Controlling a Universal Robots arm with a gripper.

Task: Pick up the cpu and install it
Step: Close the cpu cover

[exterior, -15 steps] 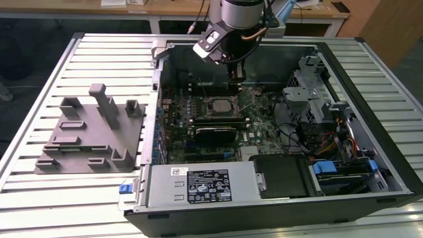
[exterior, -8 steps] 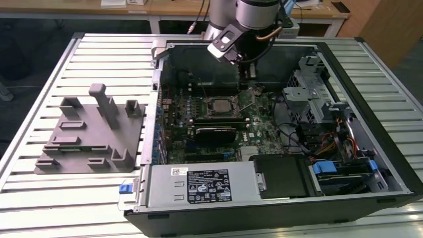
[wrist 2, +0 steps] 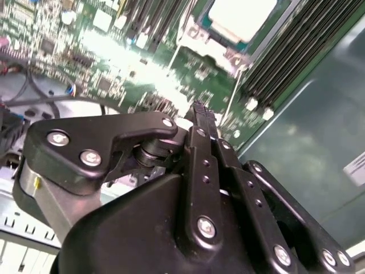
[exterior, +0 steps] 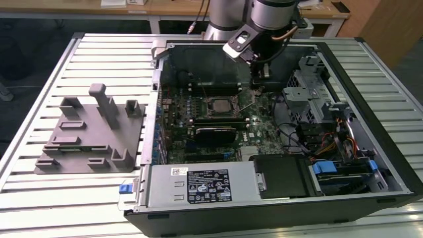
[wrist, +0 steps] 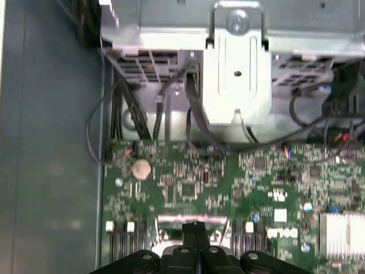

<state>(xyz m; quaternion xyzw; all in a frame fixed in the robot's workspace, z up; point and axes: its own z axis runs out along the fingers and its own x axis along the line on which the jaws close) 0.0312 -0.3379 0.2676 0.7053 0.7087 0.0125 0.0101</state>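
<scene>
The whole setup sits on a slatted silver metal tabletop (exterior: 99,54). Two things are parked right on it. There's a grey fixture (exterior: 89,144) with upright blocks toward the exterior view's left. Just beside it, an opened-up computer case (exterior: 264,216) lies on its side, taking up the middle and right.

Probably a robotics lab: open computer case (exterior: 264,216) on slatted aluminium table (exterior: 99,55).

cpu (exterior: 221,105) in socket (exterior: 205,106) on motherboard (exterior: 261,130), fixture (exterior: 89,144) at the exterior view's left of case (exterior: 198,67)
</scene>
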